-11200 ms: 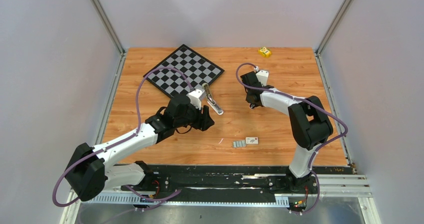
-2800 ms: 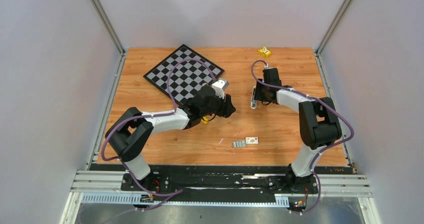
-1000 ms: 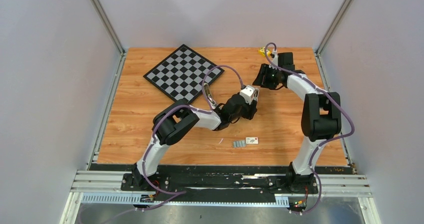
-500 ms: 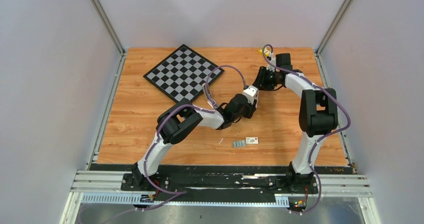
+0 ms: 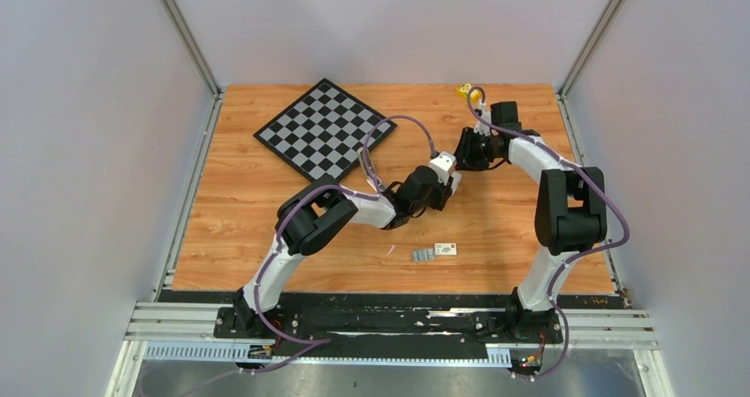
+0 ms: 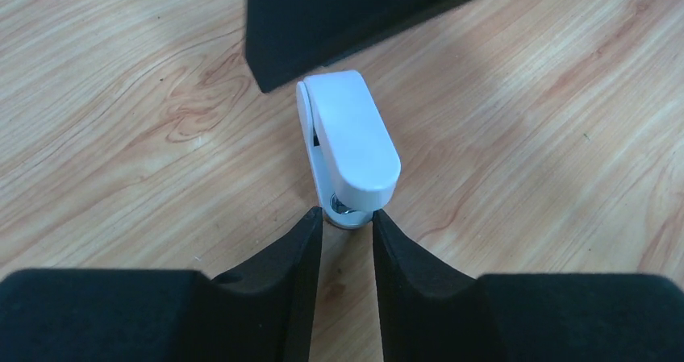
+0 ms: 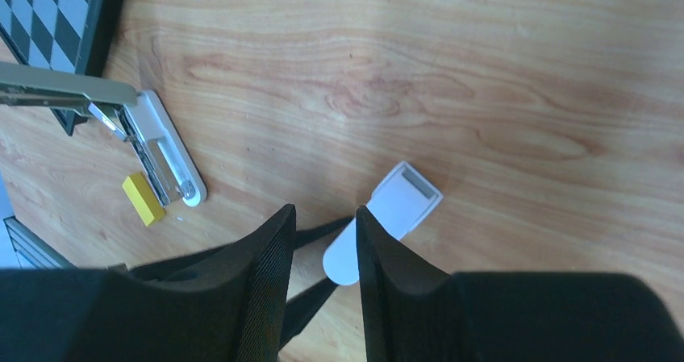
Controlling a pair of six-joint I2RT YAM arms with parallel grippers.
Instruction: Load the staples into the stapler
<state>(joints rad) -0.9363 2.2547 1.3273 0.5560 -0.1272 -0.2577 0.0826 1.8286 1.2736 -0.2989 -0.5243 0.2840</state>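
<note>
Casing (image 6: pixel 355 136) sits between left end effector (image 6: pixel 345 212) and right end effector (image 7: pixel 323 210), both slightly apart.

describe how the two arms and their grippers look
Both the left arm and right arm have white rounded links, bulky black joints and a purple cable looping alongside. The left gripper and right gripper each end in two matte black fingers tapering to wedge tips.
</note>
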